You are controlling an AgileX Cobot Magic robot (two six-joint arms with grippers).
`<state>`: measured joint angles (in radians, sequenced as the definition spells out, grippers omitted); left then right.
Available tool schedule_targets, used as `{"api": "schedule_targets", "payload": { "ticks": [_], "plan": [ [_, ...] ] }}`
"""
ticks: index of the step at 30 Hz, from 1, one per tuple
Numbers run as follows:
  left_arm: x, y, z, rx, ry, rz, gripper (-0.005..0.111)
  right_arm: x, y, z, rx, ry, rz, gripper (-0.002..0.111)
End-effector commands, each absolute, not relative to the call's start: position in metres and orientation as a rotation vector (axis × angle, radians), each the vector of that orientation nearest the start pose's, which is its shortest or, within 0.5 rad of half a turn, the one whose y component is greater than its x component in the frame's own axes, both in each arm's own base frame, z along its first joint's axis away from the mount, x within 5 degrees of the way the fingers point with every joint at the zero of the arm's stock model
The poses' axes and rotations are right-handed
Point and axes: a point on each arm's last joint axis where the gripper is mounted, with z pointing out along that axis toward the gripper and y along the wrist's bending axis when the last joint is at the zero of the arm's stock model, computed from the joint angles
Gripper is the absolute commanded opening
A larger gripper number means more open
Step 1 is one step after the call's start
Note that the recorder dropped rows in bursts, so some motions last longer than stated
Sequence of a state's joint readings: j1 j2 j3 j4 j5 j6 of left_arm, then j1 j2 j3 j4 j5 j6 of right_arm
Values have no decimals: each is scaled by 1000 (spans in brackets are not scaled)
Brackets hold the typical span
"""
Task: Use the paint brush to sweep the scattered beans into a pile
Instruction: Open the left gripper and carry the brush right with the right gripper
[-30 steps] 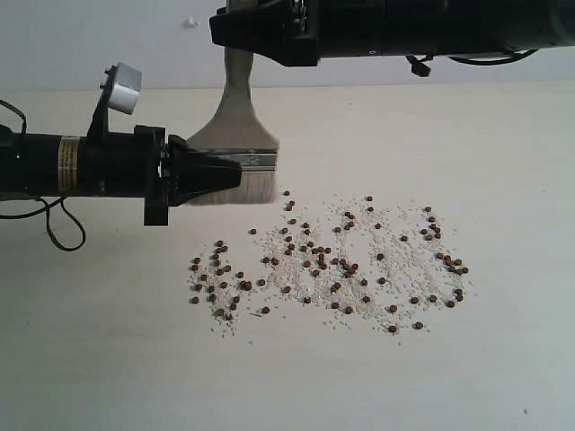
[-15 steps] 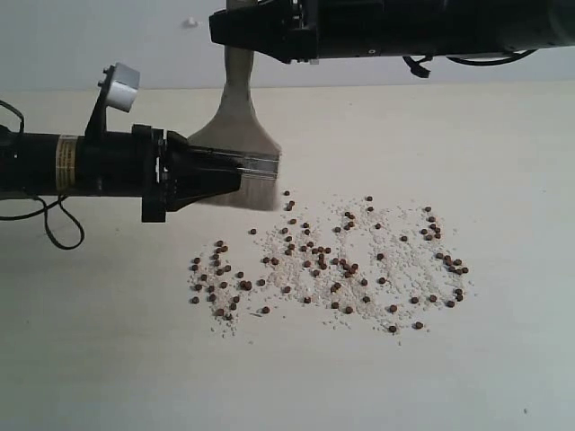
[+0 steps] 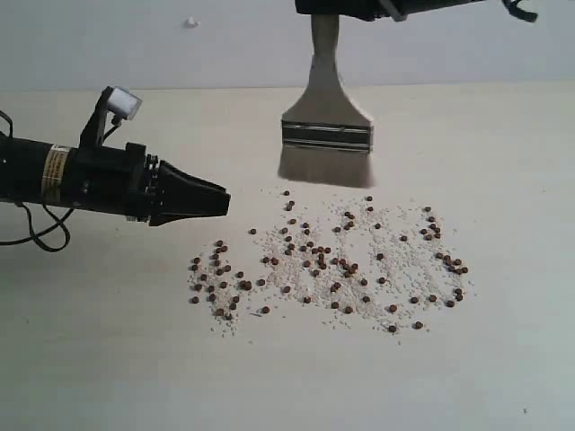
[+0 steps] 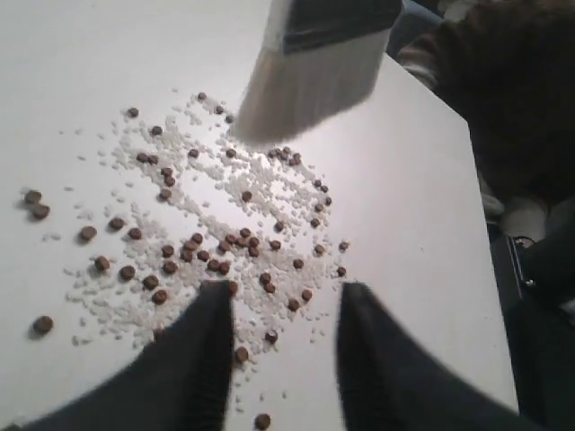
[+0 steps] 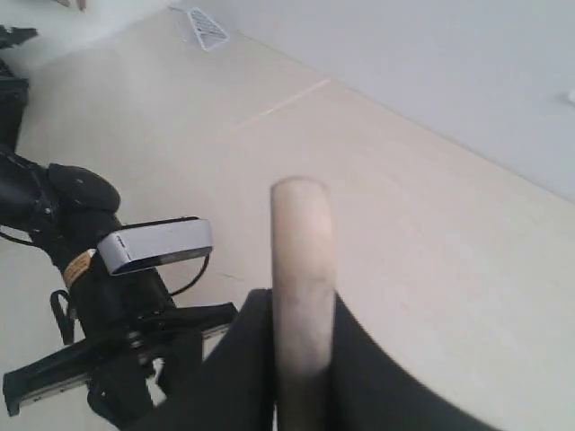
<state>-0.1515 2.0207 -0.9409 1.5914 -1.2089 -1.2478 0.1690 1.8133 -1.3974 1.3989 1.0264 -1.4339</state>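
While right claw (image 5: 301, 328) clamps paint brush (image 3: 326, 135) at edge of beans (image 3: 328, 265) | left claw (image 4: 283, 310) parted, empty

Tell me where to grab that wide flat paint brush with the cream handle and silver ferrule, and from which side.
Grip the wide flat paint brush by its narrow cream handle, coming from the right side. It hangs upright, whitish bristles down near the reddish-brown beans, so the handle points up; the right gripper clamps it there.

Matt pale table (image 3: 503, 377); paint brush (image 3: 325, 108) with silvery metal ferrule (image 3: 326, 136)
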Motion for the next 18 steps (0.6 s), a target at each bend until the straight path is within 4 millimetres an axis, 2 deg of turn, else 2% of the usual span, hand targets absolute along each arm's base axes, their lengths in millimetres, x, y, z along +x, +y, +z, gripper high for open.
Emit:
{"api": "schedule_targets", "payload": {
  "ticks": [1,3,6,9,11,13,18],
  "plan": [
    [302,-132,137,932,2055,-1468,0,354,126,326,-737,1926,917,0],
    [287,-130,147,900,2064,-1478,0,334,112,334,-576,1924,776,0],
    [269,-125,171,815,2013,-1465,0,300,92,330,-370,1931,656,0],
    [240,-117,201,733,1929,-1433,0,252,74,325,-209,1862,590,0],
    [224,-112,213,702,1893,-1414,0,235,69,326,-181,1821,583,0],
    [201,-101,227,617,1849,-1330,0,204,61,327,-180,1765,537,0],
    [159,-87,245,505,1746,-1199,0,162,52,338,-179,1650,517,0]
  ]
}}
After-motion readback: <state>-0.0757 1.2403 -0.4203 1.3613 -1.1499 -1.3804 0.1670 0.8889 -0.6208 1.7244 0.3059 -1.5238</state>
